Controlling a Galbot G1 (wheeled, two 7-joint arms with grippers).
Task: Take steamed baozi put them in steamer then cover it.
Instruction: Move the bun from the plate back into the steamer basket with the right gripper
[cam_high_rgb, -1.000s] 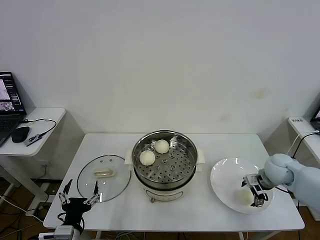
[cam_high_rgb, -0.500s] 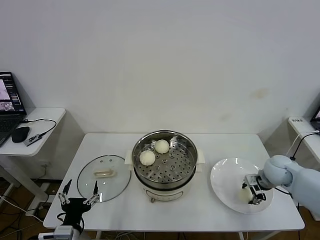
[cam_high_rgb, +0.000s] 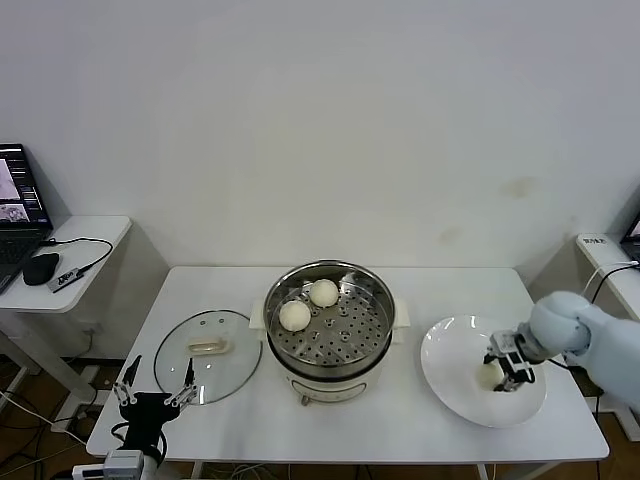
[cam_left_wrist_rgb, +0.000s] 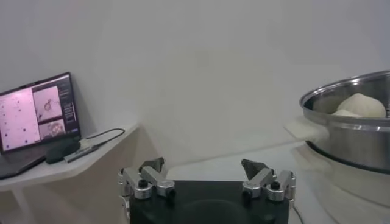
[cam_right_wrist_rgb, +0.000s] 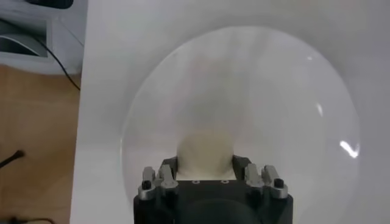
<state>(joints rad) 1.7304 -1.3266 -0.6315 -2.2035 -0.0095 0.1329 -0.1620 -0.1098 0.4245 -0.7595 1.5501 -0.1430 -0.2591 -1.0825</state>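
Note:
Two baozi (cam_high_rgb: 295, 315) (cam_high_rgb: 323, 292) lie on the perforated tray of the steel steamer (cam_high_rgb: 385, 300) at the table's middle. The glass cover (cam_high_rgb: 207, 352) lies flat on the table to its left. On the white plate (cam_high_rgb: 455, 385) at the right, my right gripper (cam_high_rgb: 497, 377) is shut on another baozi (cam_high_rgb: 488, 374). In the right wrist view this baozi (cam_right_wrist_rgb: 205, 143) sits squeezed in the right gripper (cam_right_wrist_rgb: 205, 160), over the plate (cam_right_wrist_rgb: 274, 91). My left gripper (cam_high_rgb: 155, 385) hangs open and empty off the table's front left corner; its wrist view shows the left gripper (cam_left_wrist_rgb: 204, 165) and the steamer (cam_left_wrist_rgb: 347, 131).
A side table at the far left carries a laptop (cam_high_rgb: 15, 205), a mouse (cam_high_rgb: 42, 268) and a cable. Another small table with a cable (cam_high_rgb: 600, 255) stands at the right. In the left wrist view the laptop (cam_left_wrist_rgb: 36, 112) shows beyond the open fingers.
My right gripper has closed on the baozi on the plate and shifted slightly toward the plate's far side. The left arm has not moved.

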